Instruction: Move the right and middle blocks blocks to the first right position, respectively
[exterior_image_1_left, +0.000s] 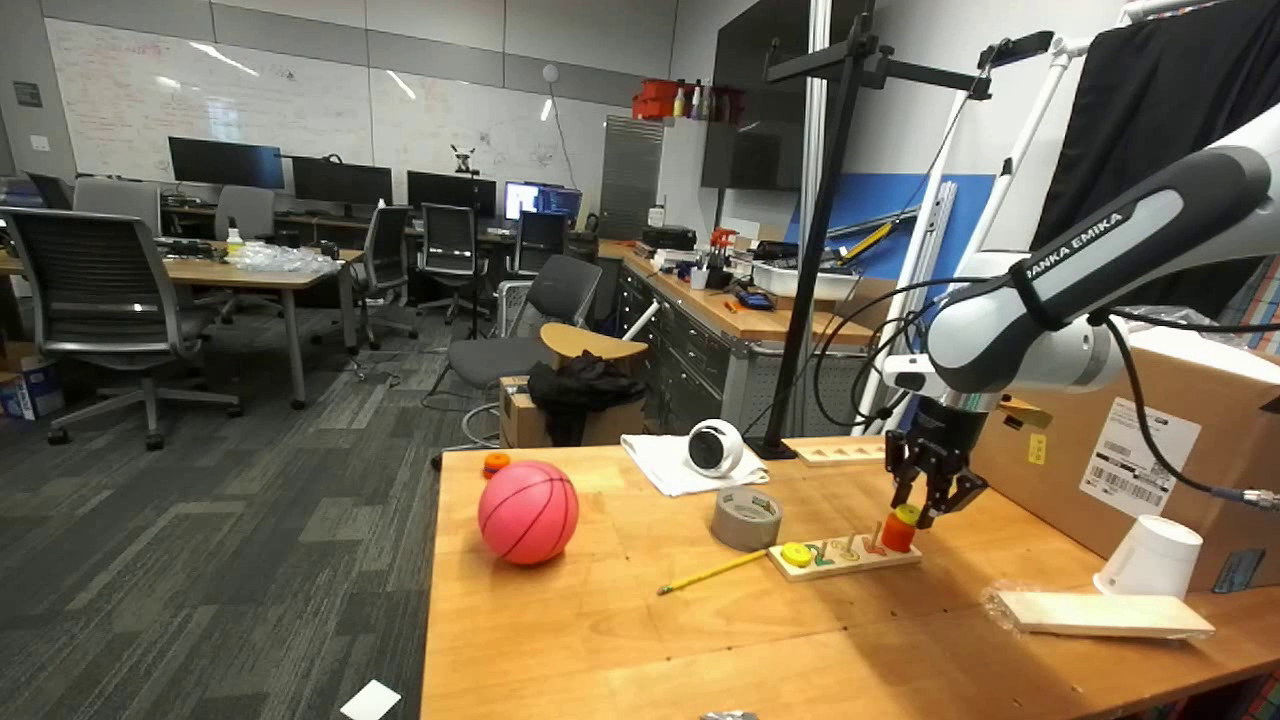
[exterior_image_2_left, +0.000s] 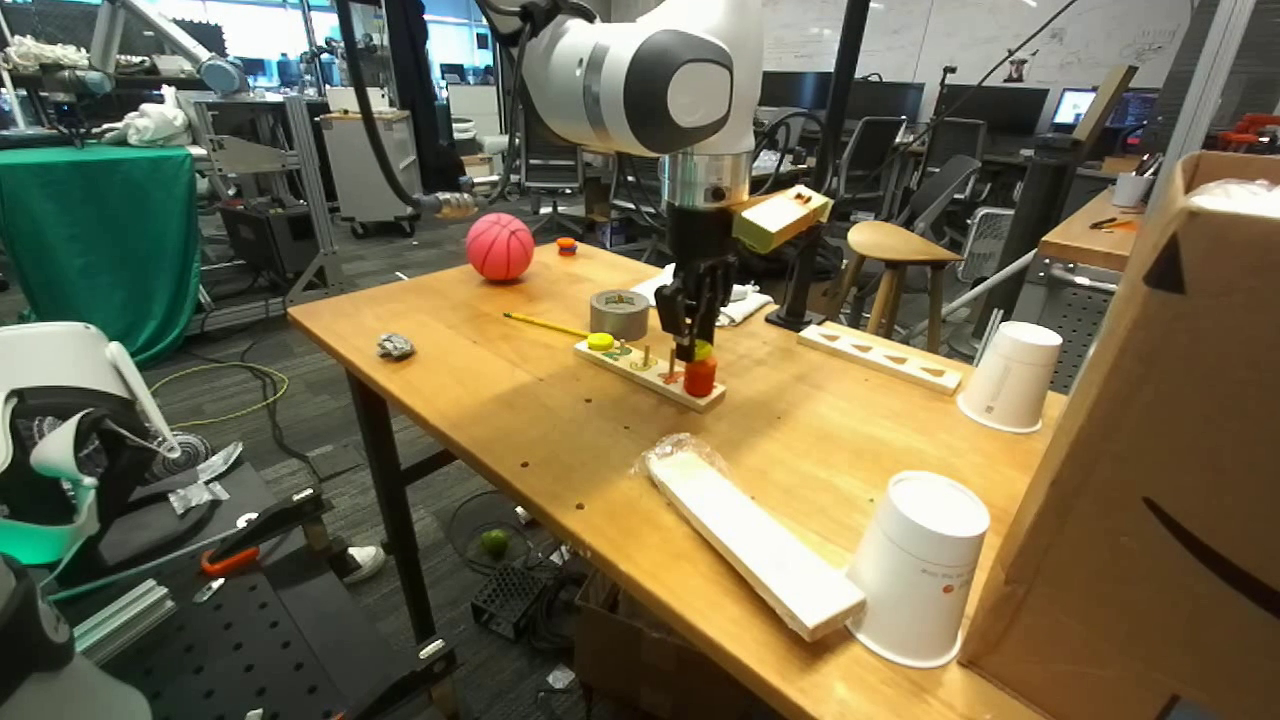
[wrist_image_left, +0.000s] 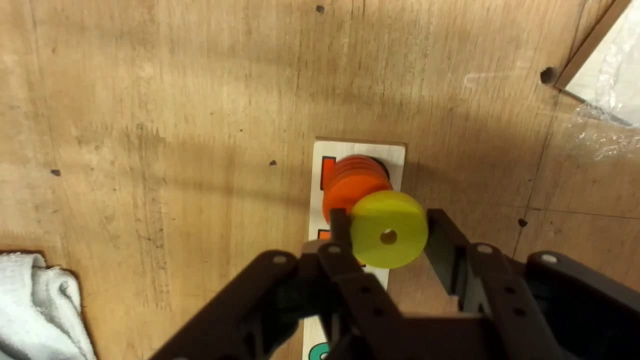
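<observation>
At nine and three o'clock of a yellow block (wrist_image_left: 389, 215), the tips of the pincer (wrist_image_left: 385, 227) are standing narrowly apart, gripping it. Only the wrist view is showing the hole through its middle. Both exterior views are adding a ball (exterior_image_1_left: 528, 512), tape (exterior_image_1_left: 745, 530), a pencil (exterior_image_1_left: 712, 574) and a second yellow block (exterior_image_1_left: 797, 554), all lying between eight and ten o'clock of the pincer. An exterior view alone is showing two cups: a near cup (exterior_image_2_left: 918, 570) between four and five o'clock of the pincer, a far cup (exterior_image_2_left: 1012, 375) at three. In an exterior view, a white label (exterior_image_1_left: 1113, 455) is facing out from the box (exterior_image_1_left: 1230, 430).

Red and orange, a stack (exterior_image_1_left: 897, 537) of round blocks is standing upright, in an exterior view at the three o'clock end of the board (exterior_image_1_left: 850, 563), which is lying on the tabletop (exterior_image_1_left: 600, 640). In the wrist view, it is sitting at eleven o'clock of the gripped yellow block, which is partly covering it; whether the two are touching, I cannot tell. Pegs (exterior_image_2_left: 647, 355) are rising between the stack and the second yellow block.

Both cups are standing mouth down, hiding their insides. Clear plastic (exterior_image_2_left: 1240, 195) is showing in the mouth of the box. Slim sticks are poking from a holder (exterior_image_2_left: 1131, 190) at two o'clock of the pincer.
</observation>
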